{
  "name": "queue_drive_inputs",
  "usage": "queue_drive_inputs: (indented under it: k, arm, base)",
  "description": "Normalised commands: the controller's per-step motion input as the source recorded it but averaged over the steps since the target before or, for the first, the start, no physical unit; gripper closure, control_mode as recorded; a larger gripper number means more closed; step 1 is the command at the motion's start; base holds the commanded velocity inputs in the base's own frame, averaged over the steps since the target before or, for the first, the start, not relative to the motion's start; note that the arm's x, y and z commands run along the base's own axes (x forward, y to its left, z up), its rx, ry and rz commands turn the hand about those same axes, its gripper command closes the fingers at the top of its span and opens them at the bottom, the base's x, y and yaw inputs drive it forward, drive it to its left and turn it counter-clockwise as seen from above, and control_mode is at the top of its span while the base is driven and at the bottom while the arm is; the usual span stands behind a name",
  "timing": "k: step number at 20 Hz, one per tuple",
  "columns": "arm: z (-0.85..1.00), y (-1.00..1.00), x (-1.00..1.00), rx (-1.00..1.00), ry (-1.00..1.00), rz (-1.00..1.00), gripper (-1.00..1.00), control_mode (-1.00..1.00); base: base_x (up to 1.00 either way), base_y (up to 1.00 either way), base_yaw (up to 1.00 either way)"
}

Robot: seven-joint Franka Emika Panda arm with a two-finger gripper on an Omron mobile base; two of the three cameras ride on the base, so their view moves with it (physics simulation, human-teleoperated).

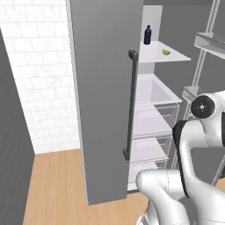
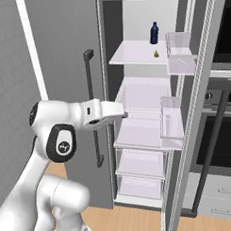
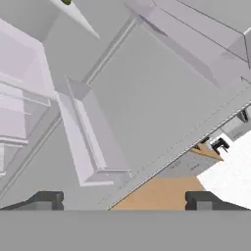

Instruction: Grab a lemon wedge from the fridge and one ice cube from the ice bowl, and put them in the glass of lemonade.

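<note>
Left base view: fridge (image 1: 105,110) w/ left door shut, dark bar handle (image 1: 131,105) running vertical; right side open. Wedge (image 1: 166,52) sits on top white shelf (image 1: 176,56), right of the blue bottle (image 1: 147,35), apart from it. Too small to tell which way it points. Arm rises lower right, elbow bent up, forearm heading right out of frame.

Right base view: arm comes up from lower left, bends at the elbow, forearm reaches level toward the fridge opening; hand (image 2: 110,113) ends just at the edge of the mid shelves. Wedge (image 2: 156,53) on top shelf, just below-front of bottle (image 2: 154,33), well above the hand. Right door (image 2: 197,110) swung open, clear bins (image 2: 171,118) on it.

Hand view: claw (image 3: 125,200) spread wide, tips far apart, nothing between them, touching nothing. View rolled; door bin (image 3: 90,137) slants across, wood floor (image 3: 162,193) low. Green speck of wedge (image 3: 66,2) at top edge.
</note>
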Motion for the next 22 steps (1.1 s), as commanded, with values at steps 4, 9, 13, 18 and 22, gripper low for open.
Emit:
queue_drive_inputs:
  k: [4, 9, 13, 18, 22]
  arm:
    - [0.0, 1.0, -0.59, 0.41, -0.57, -0.09, -1.0, -1.0]
    - [0.0, 1.0, -0.63, 0.51, -0.39, -0.04, -1.0, -1.0]
    - [-0.45, 0.5, -0.55, 0.62, -0.13, 0.1, -1.0, -1.0]
    - [-0.81, 0.11, -0.04, 0.33, 0.01, 0.23, -1.0, -1.0]
    - [-0.53, 0.49, 0.06, 0.06, 0.11, 0.13, -1.0, -1.0]
  base:
    - [0.0, 0.0, 0.0]
    - [0.0, 0.0, 0.0]
    - [0.0, 0.0, 0.0]
    - [0.0, 0.0, 0.0]
    - [0.0, 0.0, 0.0]
